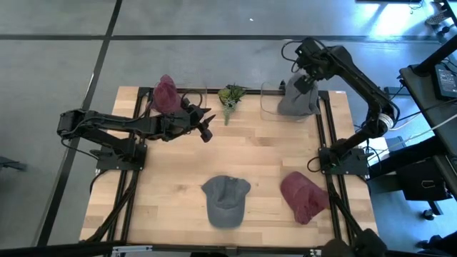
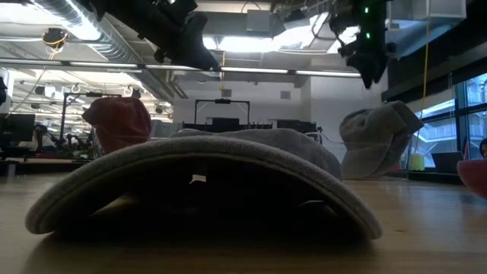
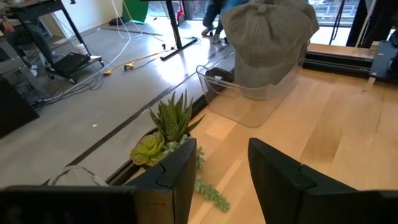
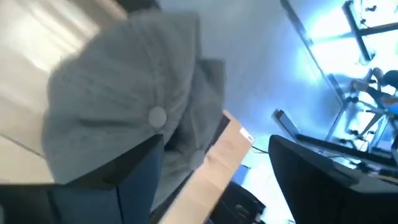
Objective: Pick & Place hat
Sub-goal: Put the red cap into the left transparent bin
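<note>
A grey hat (image 1: 296, 100) sits crown-up on a clear stand (image 1: 268, 100) at the table's far right, also seen in the right wrist view (image 4: 124, 81) and the low view (image 2: 377, 141). My right gripper (image 1: 303, 81) (image 4: 217, 155) hovers open just above it, with a gap showing in the low view (image 2: 370, 72). A maroon hat (image 1: 166, 94) sits raised at the far left. A grey cap (image 1: 227, 200) and a second maroon hat (image 1: 303, 196) lie on the near half of the table. My left gripper (image 1: 206, 128) (image 3: 221, 155) is open above the table's middle, pointing toward the plant.
A small green succulent plant (image 1: 230, 96) (image 3: 165, 130) lies at the far edge between the two raised hats. Black frame rails (image 1: 325, 128) run along the table's sides. Bare wood (image 1: 250, 150) shows in the table's middle. Desks and equipment stand in the room beyond.
</note>
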`<action>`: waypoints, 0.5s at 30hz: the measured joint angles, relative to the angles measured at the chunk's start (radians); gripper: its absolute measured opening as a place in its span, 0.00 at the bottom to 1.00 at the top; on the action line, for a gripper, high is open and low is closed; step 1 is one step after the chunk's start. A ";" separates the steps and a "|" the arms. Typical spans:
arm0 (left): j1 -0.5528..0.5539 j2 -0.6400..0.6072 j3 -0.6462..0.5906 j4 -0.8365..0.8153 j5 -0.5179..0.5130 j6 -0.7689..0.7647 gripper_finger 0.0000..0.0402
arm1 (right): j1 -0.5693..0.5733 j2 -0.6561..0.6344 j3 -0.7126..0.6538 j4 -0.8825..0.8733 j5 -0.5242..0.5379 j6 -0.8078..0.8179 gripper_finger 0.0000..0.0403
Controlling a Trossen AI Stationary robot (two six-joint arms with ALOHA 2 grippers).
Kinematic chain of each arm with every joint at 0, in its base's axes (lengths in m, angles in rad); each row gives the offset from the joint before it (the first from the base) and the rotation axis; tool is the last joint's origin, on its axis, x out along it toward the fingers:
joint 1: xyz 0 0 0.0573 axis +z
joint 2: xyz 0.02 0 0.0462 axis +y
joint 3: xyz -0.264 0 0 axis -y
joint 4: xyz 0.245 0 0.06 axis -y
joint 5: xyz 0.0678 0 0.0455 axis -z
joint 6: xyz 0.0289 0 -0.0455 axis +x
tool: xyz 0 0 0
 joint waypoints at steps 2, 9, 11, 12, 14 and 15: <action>0.000 0.000 0.000 -0.004 0.010 0.000 0.35 | 0.026 -0.005 0.048 -0.010 -0.023 0.045 0.72; 0.000 0.000 0.000 -0.003 0.085 0.000 0.35 | 0.203 -0.056 0.137 0.028 -0.243 0.123 0.72; 0.000 0.000 0.000 -0.003 0.103 0.000 0.35 | 0.277 -0.078 0.124 0.056 -0.261 0.141 0.72; -0.002 0.000 0.000 -0.003 0.110 0.000 0.35 | 0.317 -0.088 0.113 0.062 -0.262 0.153 0.72; -0.002 0.000 0.000 -0.003 0.121 0.000 0.35 | 0.400 -0.104 0.088 0.072 -0.264 0.194 0.72; -0.002 0.000 0.000 -0.003 0.134 0.000 0.35 | 0.442 -0.110 0.072 0.079 -0.264 0.212 0.72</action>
